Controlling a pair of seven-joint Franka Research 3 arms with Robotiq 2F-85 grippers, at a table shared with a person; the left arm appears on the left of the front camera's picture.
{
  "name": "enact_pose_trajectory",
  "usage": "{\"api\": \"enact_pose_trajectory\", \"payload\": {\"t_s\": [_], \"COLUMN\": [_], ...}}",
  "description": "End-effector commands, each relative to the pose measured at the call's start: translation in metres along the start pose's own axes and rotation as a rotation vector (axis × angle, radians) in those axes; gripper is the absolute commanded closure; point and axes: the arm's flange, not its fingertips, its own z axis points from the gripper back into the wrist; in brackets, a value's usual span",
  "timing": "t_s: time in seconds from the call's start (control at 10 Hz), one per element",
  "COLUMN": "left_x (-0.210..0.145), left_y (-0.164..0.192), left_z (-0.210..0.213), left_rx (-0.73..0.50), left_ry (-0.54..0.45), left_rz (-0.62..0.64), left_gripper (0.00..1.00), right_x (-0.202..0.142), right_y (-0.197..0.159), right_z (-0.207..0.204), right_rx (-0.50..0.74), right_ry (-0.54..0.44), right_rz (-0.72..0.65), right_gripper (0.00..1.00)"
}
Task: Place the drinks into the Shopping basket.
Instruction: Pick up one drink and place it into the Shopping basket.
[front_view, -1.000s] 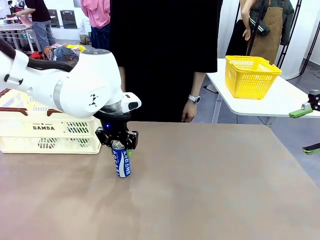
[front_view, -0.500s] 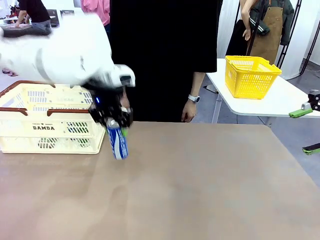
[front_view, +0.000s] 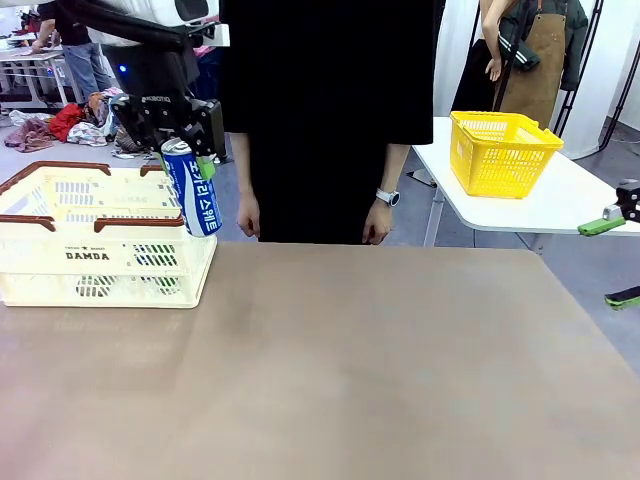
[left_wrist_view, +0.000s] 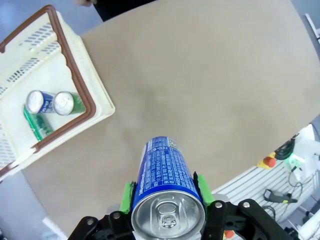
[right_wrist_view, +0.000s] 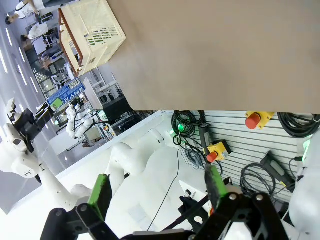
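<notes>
My left gripper is shut on a blue-and-white Pocari Sweat can, held high above the table to the right of the cream Shopping basket. In the left wrist view the can sits between the green pads, silver top toward the camera. Far below, the basket holds a blue can, another can with a silver top and a green can. My right gripper is open with nothing between its fingers, off the table's right edge.
A person in black stands at the far side of the table, hands hanging at the edge. A yellow basket sits on a white side table at the back right. The brown tabletop lies bare.
My left gripper has lifted the Pocari Sweat can off the table and carried it up and left, from beside the basket's corner to high above the table, still to the right of the basket.
</notes>
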Motion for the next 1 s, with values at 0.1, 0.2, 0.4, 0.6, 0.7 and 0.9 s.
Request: {"api": "enact_pose_trajectory", "payload": {"t_s": [0.1, 0.2, 0.4, 0.6, 0.7, 0.9], "left_x": [0.000, 0.001, 0.052, 0.087, 0.097, 0.093], "left_y": [-0.001, -0.001, 0.071, 0.147, 0.186, 0.259], "left_z": [-0.013, -0.006, 0.015, 0.032, 0.030, 0.015], "left_rx": [-0.003, 0.000, 0.144, 0.190, 0.208, 0.263], "left_ry": [-0.004, 0.009, -0.094, -0.188, -0.197, -0.232], "left_rz": [-0.002, -0.002, 0.203, 0.256, 0.329, 0.403], "left_gripper": [1.00, 1.00, 1.00, 1.00, 1.00, 1.00], "right_x": [0.001, 0.001, 0.001, 0.001, 0.001, 0.001], "right_y": [0.002, 0.002, 0.002, 0.002, 0.002, 0.002], "right_z": [0.001, 0.001, 0.001, 0.001, 0.001, 0.001], "right_rx": [0.020, 0.020, 0.020, 0.020, 0.020, 0.020], "right_ry": [0.004, 0.004, 0.004, 0.004, 0.004, 0.004], "right_rz": [0.026, 0.026, 0.026, 0.026, 0.026, 0.026], "right_gripper": [0.00, 0.00, 0.00, 0.00, 0.00, 0.00]}}
